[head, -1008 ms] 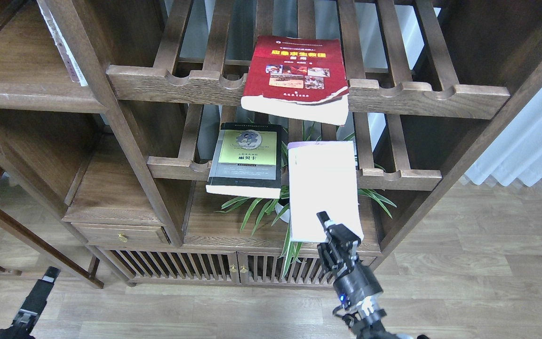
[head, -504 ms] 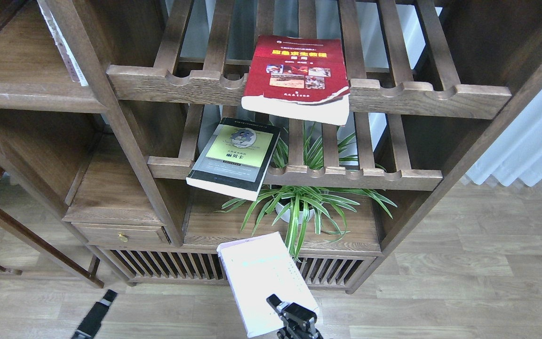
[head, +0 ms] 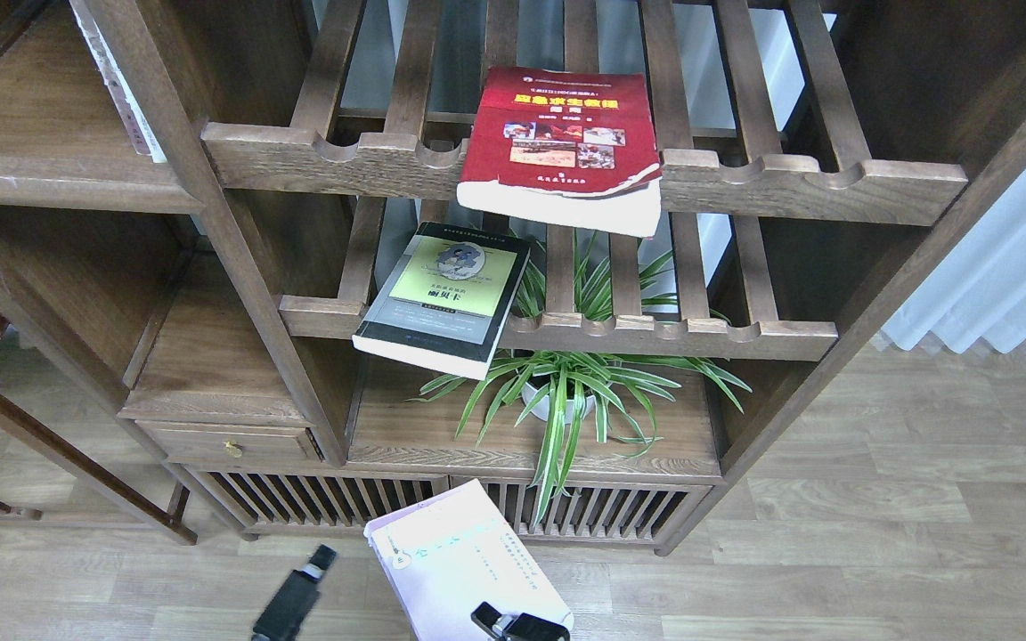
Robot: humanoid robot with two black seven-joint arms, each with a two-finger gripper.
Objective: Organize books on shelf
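Note:
The thick red book (head: 566, 133) lies on the upper slatted rack, its front edge overhanging. The black-grey book (head: 446, 298) with the yellow-green panel lies askew on the middle slatted rack, its front corner hanging over the rail. My right gripper (head: 502, 620) is at the bottom edge, shut on the near end of the white-lavender book (head: 455, 556), which it holds in the air in front of the cabinet base. My left gripper (head: 317, 563) is a dark narrow shape just left of that book; its fingers cannot be told apart. A flat solid board shelf (head: 59, 182) is at the upper left.
A potted spider plant (head: 566, 392) stands on the bottom board under the middle rack. A lower flat board (head: 210, 365) with a drawer (head: 228, 442) sits at the left. A white book spine (head: 126, 98) stands on the upper left board. Slatted cabinet doors (head: 326, 507) and wood floor are below.
My right gripper has pulled the white-lavender book off the middle rack, down and to the left. The black-grey book has turned askew. My left gripper has moved right.

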